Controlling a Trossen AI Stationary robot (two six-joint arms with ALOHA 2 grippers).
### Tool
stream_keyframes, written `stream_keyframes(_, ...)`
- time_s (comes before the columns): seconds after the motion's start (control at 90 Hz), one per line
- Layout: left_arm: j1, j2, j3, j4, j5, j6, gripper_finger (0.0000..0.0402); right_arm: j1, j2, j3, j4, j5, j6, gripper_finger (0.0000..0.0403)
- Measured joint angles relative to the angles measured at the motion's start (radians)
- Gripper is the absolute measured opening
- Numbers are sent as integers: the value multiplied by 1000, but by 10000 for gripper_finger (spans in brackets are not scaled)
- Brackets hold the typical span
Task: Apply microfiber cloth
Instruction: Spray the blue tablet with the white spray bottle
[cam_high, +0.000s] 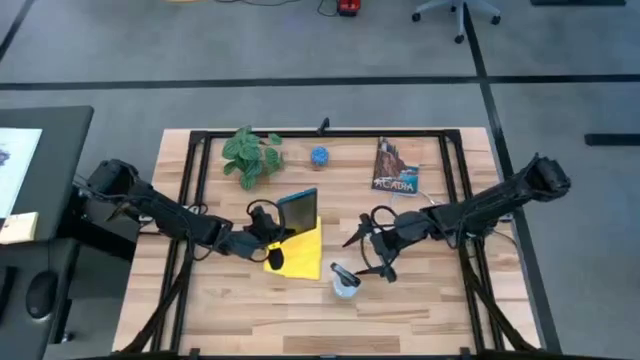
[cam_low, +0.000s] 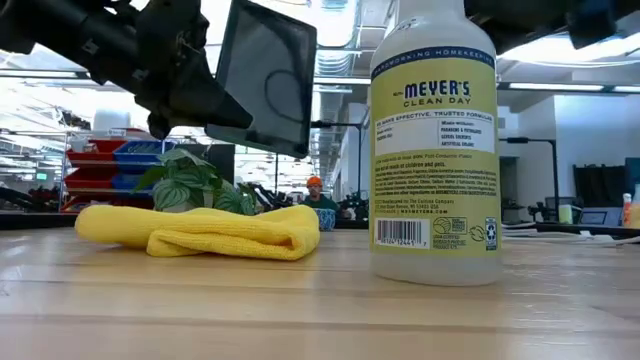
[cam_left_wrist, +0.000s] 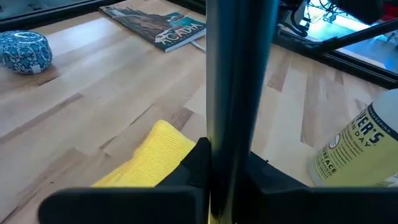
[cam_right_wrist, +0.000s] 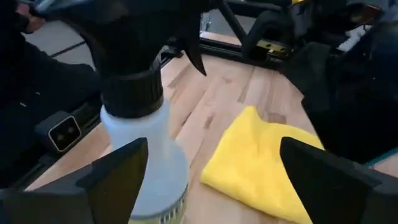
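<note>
Holding the tablet (cam_high: 298, 212) edge-up off the table, left gripper (cam_high: 262, 233) has jaws clamped on its lower edge, above the microfiber cloth (cam_high: 302, 252). Cloth lies folded flat on the table (cam_high: 440, 300), just left of the spray bottle (cam_high: 345, 281) (bottle top cut off in low view). Right gripper (cam_high: 384, 262) hovers right of the bottle, fingers apart, touching nothing. Tablet hides part of the cloth from above.

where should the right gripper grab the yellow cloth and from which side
Probably from above, at the folded corner of the microfiber cloth nearest the spray bottle. The cloth lies folded on the table, so that corner is thick enough to pinch. Its far part sits under the tablet held up by the left gripper. The right gripper is open beside the bottle.
</note>
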Motion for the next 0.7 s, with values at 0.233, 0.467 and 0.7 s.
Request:
stream_keyframes(0.233, 0, 0, 0, -1, 0, 3, 13, 22, 43, 110, -193, -28, -76, 377)
stream_keyframes(0.467, 0, 0, 0, -4, 0, 14, 13, 33, 16, 162, -312, -29, -38, 377)
stream_keyframes(0.7, 0, 0, 0, -8, 0, 23, 13, 63, 32, 169, -214, -30, -1, 377)
